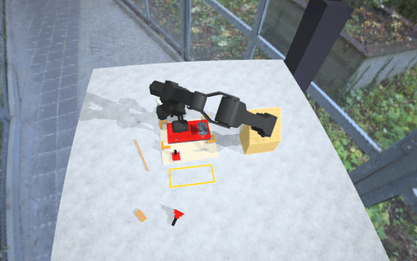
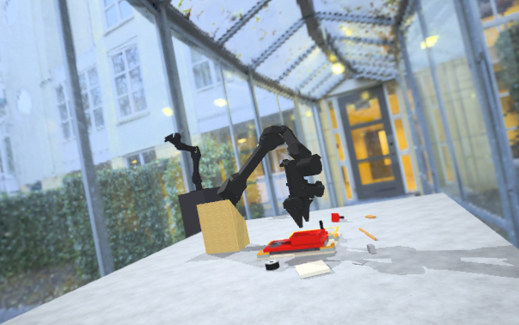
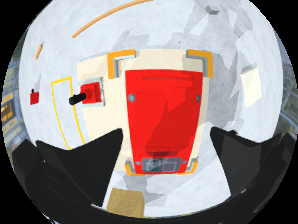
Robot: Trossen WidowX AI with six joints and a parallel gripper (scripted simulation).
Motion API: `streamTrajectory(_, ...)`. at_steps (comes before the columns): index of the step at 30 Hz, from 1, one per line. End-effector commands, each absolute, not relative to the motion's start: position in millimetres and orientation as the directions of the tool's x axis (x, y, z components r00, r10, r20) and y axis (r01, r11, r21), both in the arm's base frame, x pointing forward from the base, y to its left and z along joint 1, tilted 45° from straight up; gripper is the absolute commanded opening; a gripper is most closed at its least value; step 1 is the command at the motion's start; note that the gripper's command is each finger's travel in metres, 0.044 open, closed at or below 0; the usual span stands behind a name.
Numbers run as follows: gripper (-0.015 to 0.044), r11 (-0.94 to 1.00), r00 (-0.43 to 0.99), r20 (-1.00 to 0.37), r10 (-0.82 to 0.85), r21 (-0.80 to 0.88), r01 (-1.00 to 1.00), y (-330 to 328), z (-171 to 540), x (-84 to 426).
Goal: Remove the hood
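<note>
Glass-walled walkway behind, pale speckled table [image 1: 276, 193] underneath. Red hood [image 3: 164, 112] still seated on the toy car [image 1: 188, 131], which rests on a cream base plate [image 1: 197, 152] with orange corner brackets. Directly below the gripper [image 2: 300, 220] in the wrist view, framed between the two dark fingers (one at each lower corner, neither touching it). Fingers spread wide, nothing between them. From the exterior view, fingertips pointing down, hanging above the car with a clear gap of air.

Just nearer than the car on the same plate, a small red block with a black peg [image 1: 176, 155]. Nearer again, the yellow-outlined marked area [image 1: 191, 175], apart from the plate's edge. Left of the plate, a thin orange stick [image 1: 141, 155] lying flat. Toward the near edge of the table, a short tan block [image 1: 139, 215] and a red-and-black piece [image 1: 177, 216]. Right of the car, a tan cube [image 1: 262, 138] carrying the arm's base.
</note>
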State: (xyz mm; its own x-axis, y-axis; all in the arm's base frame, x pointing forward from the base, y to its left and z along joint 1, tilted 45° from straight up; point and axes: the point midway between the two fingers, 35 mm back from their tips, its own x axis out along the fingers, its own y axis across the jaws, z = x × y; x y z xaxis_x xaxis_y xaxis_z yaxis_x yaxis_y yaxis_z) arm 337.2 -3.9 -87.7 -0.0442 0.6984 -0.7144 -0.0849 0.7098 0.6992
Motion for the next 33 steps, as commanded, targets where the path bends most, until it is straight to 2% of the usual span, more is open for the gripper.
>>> streamTrajectory(1,0.0440,0.708,-0.043,-0.712,0.701,0.702,-0.079,-1.8,-89.2,337.2)
streamTrajectory(33,0.0440,0.707,-0.043,-0.711,0.702,0.703,-0.079,11.2,-103.0,335.4)
